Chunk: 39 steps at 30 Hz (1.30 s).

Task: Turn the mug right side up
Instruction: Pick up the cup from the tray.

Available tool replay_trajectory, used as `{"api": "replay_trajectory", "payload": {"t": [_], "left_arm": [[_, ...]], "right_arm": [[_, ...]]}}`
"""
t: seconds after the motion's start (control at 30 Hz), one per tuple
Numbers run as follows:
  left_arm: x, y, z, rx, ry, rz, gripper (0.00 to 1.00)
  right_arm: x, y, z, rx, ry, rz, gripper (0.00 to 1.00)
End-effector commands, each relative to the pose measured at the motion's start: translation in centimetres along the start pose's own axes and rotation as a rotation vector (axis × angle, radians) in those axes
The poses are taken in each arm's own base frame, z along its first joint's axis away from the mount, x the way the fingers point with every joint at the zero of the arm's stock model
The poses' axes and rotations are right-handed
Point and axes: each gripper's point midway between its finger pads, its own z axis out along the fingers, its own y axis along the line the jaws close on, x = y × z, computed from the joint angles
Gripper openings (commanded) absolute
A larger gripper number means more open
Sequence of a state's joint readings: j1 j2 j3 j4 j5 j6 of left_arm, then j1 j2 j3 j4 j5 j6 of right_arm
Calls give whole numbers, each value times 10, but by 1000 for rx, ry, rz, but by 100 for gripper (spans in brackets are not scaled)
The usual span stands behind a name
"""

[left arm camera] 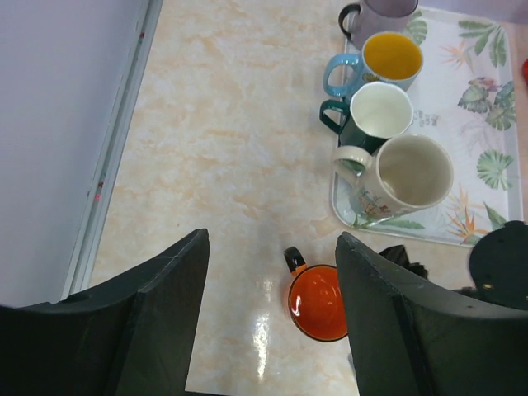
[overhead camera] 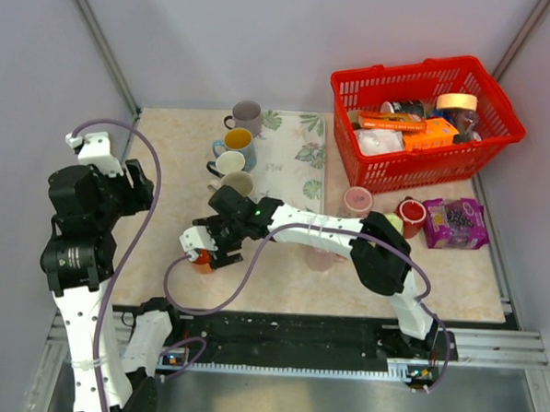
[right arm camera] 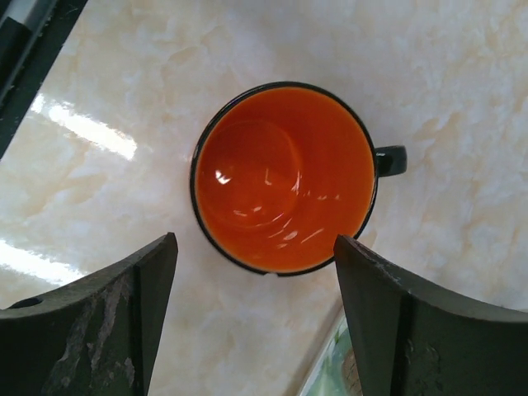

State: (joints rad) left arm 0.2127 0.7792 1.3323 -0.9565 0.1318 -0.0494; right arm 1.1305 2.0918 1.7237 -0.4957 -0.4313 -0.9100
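Orange mug (right arm camera: 285, 188) upright — right tool (right arm camera: 256, 243) directly above, spread wide, holding nothing; left tool (left arm camera: 272, 239) raised off to the left, part open, empty.

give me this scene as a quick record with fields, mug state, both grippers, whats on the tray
mug: orange mug, upright, opening up, on the table beside the tray
right gripper: open, above the mug, no contact seen
left gripper: open, empty, raised off to the left
tray: four other mugs, all upright
task state: mug already looks right side up
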Motion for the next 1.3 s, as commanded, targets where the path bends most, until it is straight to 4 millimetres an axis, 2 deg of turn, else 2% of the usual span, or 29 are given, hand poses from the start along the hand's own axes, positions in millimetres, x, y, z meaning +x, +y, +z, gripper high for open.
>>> {"api": "replay_trajectory", "payload": {"t": [0.0,0.2,0.37,0.43,0.53,0.67,0.77,0.8,0.93,1.0,1.03,1.2,1.27], "left_arm": [[-34,-4,-21,-3,-112,-26,68],[-35,-4,-25,-4,-113,-14,69],[-33,-7,-24,16,-107,-15,69],[-34,-7,-23,18,-109,-20,69],[-33,-9,-22,29,-108,-25,69],[-35,-11,-23,34,-117,-27,69],[-35,-11,-24,37,-117,-19,69],[-35,-11,-24,37,-117,-19,69],[-34,-13,-23,48,-117,-16,69],[-34,-14,-22,54,-117,-20,69],[-35,-14,-22,58,-119,-23,69],[-33,-18,-19,76,-113,-33,69],[-33,-19,-19,85,-112,-34,69]], "right_arm": [[-33,-33,1,68,-75,-61,78],[-25,-15,16,16,-57,-51,77],[-24,1,9,-22,-53,-158,75],[-19,8,7,-45,-44,-226,71],[-11,19,10,-91,-11,-267,58],[-6,25,15,-126,25,-209,40],[-16,18,15,-78,44,-102,8],[-19,13,13,-46,57,-53,0],[-27,0,7,107,109,321,0],[-27,0,3,165,125,509,0],[-27,6,3,166,128,574,0],[-27,21,16,231,175,685,1],[-30,19,25,237,169,718,31]]}}
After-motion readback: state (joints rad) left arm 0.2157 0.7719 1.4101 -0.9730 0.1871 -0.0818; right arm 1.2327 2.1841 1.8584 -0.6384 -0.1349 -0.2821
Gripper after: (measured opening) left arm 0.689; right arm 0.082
